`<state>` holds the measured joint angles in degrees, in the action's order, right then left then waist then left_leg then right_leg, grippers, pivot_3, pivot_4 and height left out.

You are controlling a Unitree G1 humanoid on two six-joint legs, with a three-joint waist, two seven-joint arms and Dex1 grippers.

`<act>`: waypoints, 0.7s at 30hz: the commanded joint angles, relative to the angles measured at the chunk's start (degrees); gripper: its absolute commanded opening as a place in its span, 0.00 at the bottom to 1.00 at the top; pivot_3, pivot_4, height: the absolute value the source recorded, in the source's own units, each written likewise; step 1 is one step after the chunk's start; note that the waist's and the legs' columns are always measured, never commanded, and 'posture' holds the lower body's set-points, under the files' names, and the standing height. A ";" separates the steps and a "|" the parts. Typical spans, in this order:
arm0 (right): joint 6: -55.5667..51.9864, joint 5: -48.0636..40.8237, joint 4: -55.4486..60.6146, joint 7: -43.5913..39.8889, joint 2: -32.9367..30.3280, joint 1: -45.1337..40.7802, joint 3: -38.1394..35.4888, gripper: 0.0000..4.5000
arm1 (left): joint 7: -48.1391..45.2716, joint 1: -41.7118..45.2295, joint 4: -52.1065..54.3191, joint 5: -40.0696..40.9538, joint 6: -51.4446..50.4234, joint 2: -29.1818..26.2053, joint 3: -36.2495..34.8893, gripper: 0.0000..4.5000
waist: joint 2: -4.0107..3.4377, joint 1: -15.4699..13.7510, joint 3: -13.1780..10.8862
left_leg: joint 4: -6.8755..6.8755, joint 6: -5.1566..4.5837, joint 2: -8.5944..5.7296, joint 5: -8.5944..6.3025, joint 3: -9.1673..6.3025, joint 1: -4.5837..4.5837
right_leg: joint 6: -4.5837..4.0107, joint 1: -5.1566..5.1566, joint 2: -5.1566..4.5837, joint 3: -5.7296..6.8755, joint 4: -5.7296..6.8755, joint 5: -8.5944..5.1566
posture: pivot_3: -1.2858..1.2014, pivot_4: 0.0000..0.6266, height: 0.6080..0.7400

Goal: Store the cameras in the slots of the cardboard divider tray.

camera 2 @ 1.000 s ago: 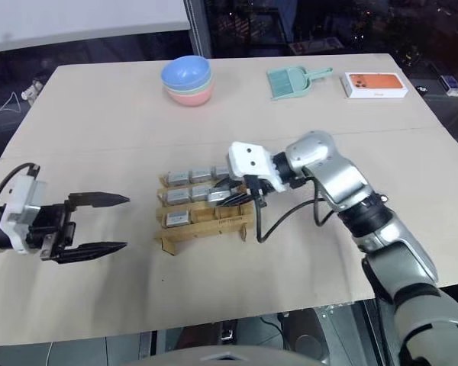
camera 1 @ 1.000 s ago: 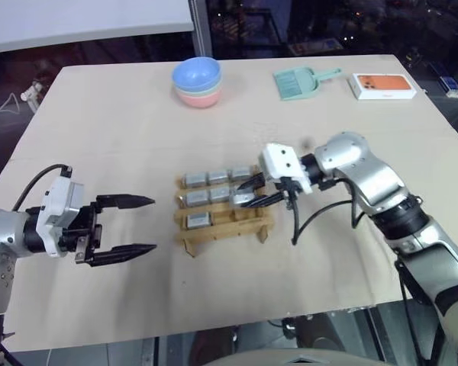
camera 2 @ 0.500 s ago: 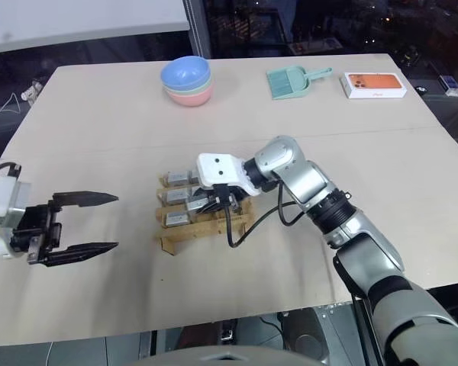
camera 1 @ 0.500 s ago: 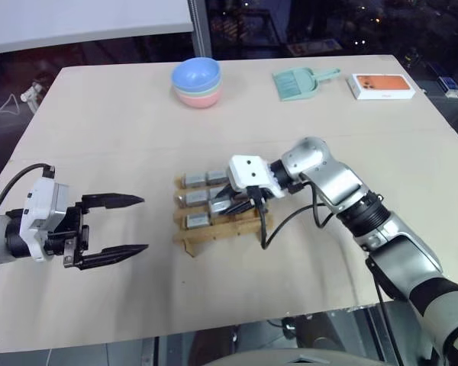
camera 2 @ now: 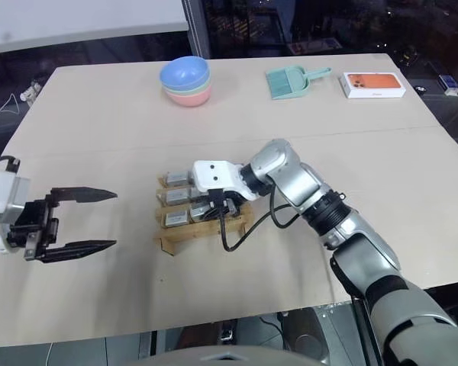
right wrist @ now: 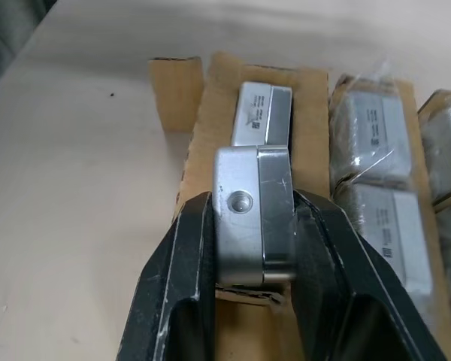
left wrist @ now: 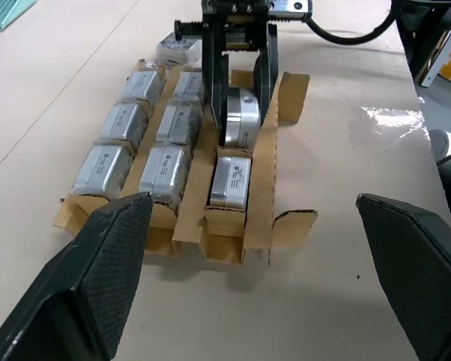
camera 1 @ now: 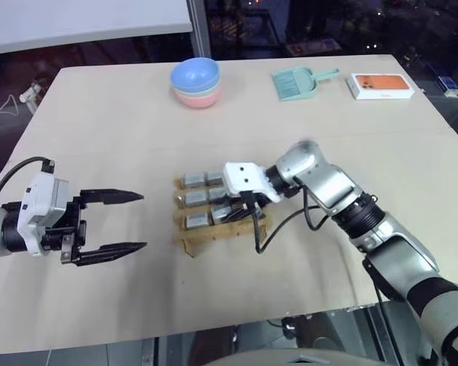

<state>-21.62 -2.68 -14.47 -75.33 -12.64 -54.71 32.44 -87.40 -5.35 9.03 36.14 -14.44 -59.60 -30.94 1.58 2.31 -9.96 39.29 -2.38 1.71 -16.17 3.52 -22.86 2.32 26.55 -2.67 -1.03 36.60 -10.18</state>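
The right pincer (right wrist: 253,226) is clamped on one camera (right wrist: 253,214), its two black fingers (right wrist: 186,286) pressed against the block's flat sides, and it holds that camera over the middle slot of the nearest row of the cardboard divider tray (left wrist: 276,169), the block's lower end down between the cardboard strips. Just beyond the held camera, in the same row, a second camera (left wrist: 231,180) lies seated in its slot. Beside that row, the other two rows hold six more cameras (left wrist: 164,170) lying flat, three to a row, some of them under a clear wrap. From the head views the right pincer (camera 1: 230,207) sits over the side of the tray (camera 1: 189,244) that faces the right arm, with a black cable looping down from the wrist onto the worktop (camera 1: 122,114). The left pincer (camera 1: 113,223) hovers well apart from the tray on its far side, its two black fingers (camera 1: 111,196) spread wide with nothing between them. Farther across the worktop from both pincers stand a stack of bowls (camera 1: 197,81), blue over green over pink, a teal dustpan (camera 1: 299,82) and a white-and-orange phone box (camera 1: 382,85) near the far edge.
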 commanded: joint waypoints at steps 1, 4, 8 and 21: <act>-2.35 -0.08 1.54 0.81 0.61 0.07 -0.31 0.18 | -0.79 0.42 -0.37 0.24 0.38 -1.04 -0.63 1.00 | 0.00 0.04 0.00 | 0.00 0.00 0.00 0.00 0.01 0.00 | 0.00 0.00 0.00 0.00 0.00 0.00 | 0.52 0.24 1.00; -3.63 -1.09 2.67 1.16 0.91 0.18 -1.02 0.40 | -0.82 0.92 -0.80 0.05 0.46 -1.12 -0.17 1.00 | -0.01 0.03 0.00 | 0.00 0.00 0.00 0.00 0.00 0.00 | 0.00 0.01 0.00 0.00 0.01 0.00 | 0.52 0.24 1.00; -4.05 -2.01 3.64 3.07 0.18 -0.33 -3.90 0.77 | -0.69 1.25 -0.59 0.10 0.21 -1.02 0.05 1.00 | 0.00 0.03 0.00 | 0.00 0.00 0.00 0.00 0.00 -0.01 | 0.00 0.00 -0.01 0.00 0.00 0.00 | 0.52 0.24 1.00; -6.53 -4.29 8.40 14.52 -16.13 7.60 -22.88 0.84 | -0.08 2.61 -0.79 0.17 0.24 -0.41 1.85 1.00 | 0.02 -0.31 0.01 | -0.08 -0.01 -0.07 -0.01 -0.04 -0.04 | 0.00 -0.01 -0.07 0.04 -0.08 0.00 | 0.52 0.24 1.00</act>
<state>-27.45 -7.21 -7.32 -62.92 -28.24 -48.12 10.98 -87.33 -3.61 8.07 36.04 -14.66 -59.63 -28.89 1.60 2.00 -9.94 39.22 -2.40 1.63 -16.18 3.50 -22.89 2.33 26.54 -2.74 -1.00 36.51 -10.18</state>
